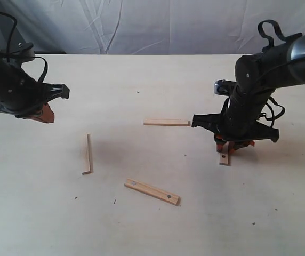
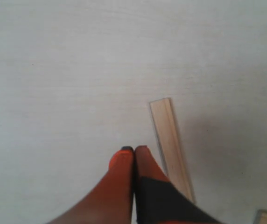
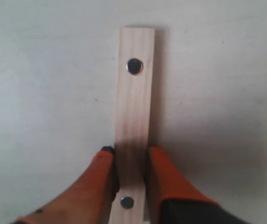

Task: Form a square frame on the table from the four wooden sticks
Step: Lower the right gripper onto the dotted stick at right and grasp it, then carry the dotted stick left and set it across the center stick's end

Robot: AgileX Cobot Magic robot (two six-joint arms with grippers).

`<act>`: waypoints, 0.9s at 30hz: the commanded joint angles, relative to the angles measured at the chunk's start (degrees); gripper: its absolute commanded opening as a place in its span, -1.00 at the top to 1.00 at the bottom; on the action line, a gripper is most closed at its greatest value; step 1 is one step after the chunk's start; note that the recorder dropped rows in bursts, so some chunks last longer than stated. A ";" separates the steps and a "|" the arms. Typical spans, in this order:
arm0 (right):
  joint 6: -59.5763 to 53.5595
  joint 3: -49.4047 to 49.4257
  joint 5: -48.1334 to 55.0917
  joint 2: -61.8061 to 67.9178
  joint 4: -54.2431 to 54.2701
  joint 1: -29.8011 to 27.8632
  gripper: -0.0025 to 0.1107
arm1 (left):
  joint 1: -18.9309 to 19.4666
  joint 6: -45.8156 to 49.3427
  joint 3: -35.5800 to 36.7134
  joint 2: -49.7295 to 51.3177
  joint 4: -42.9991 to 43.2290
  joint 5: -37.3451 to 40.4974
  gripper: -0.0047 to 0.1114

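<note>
Clamping one dotted stick (image 3: 134, 102), the right fingers (image 3: 96, 182) are only beginning; left fingers (image 2: 122, 172) are sitting closed, empty; no square yet.

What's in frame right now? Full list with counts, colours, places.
centre plain stick: 1, pale tan, middle of the table, lying crosswise
left plain stick: 1, pale tan, left of centre, lying lengthwise
front dotted stick: 1, pale tan with a dark dot near each end, nearest the camera, diagonal
held dotted stick: 1, pale tan with dark dots, right side, on the table
table: 1, cream, under everything
cloth: 1, white, behind the table
left gripper: 1, black with orange fingers, shut and empty, above the table at left
right gripper: 1, black and orange, shut on the held dotted stick
</note>
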 commanded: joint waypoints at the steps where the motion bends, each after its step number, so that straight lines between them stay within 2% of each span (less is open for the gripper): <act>1: -1.17 -3.15 0.33 -3.53 -0.93 0.74 0.96 | 0.24 0.26 -0.13 0.07 -0.78 -0.90 0.92; 8: -5.31 -8.45 0.25 -2.52 -0.40 6.50 0.96 | 0.24 1.34 -0.13 0.07 -2.87 -1.94 0.92; 16: -5.16 -9.54 -1.10 4.05 0.89 8.59 0.96 | 0.24 1.34 -0.13 0.07 -2.90 -2.50 0.92; 27: -5.16 -9.54 -3.93 5.16 2.15 9.81 0.96 | 0.24 1.34 -0.13 0.07 -3.93 -3.26 0.92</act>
